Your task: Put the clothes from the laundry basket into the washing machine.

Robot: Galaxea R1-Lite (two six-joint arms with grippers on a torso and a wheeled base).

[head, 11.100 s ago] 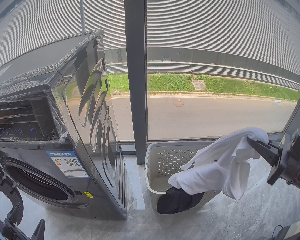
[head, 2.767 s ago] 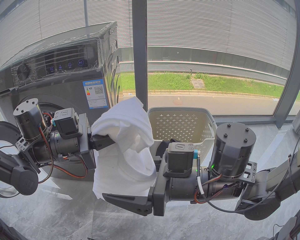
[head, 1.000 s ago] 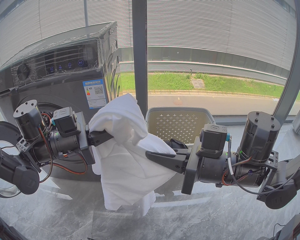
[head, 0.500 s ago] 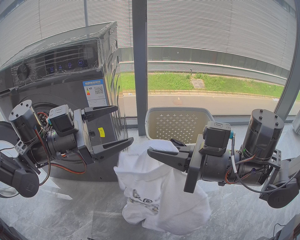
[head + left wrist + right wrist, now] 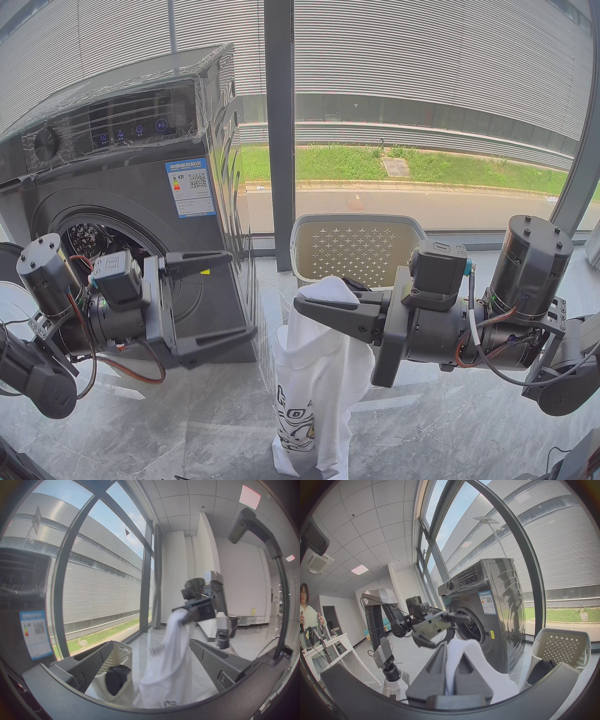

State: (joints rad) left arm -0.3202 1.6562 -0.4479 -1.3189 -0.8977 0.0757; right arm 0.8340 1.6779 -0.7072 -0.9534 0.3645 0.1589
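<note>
The right gripper is clamping the white shirt, whose low hem is likely needing a lift toward the washing machine; the left gripper is hanging open.

Right gripper clamps white shirt — left gripper spread, empty.

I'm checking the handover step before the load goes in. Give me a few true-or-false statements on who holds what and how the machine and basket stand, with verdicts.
1. The right gripper is shut on the white shirt. True.
2. The left gripper also grips the shirt. False: it is open and holds nothing.
3. The washing machine has its door shut. False: the drum opening is uncovered.
4. A dark garment lies in the laundry basket. True.
</note>
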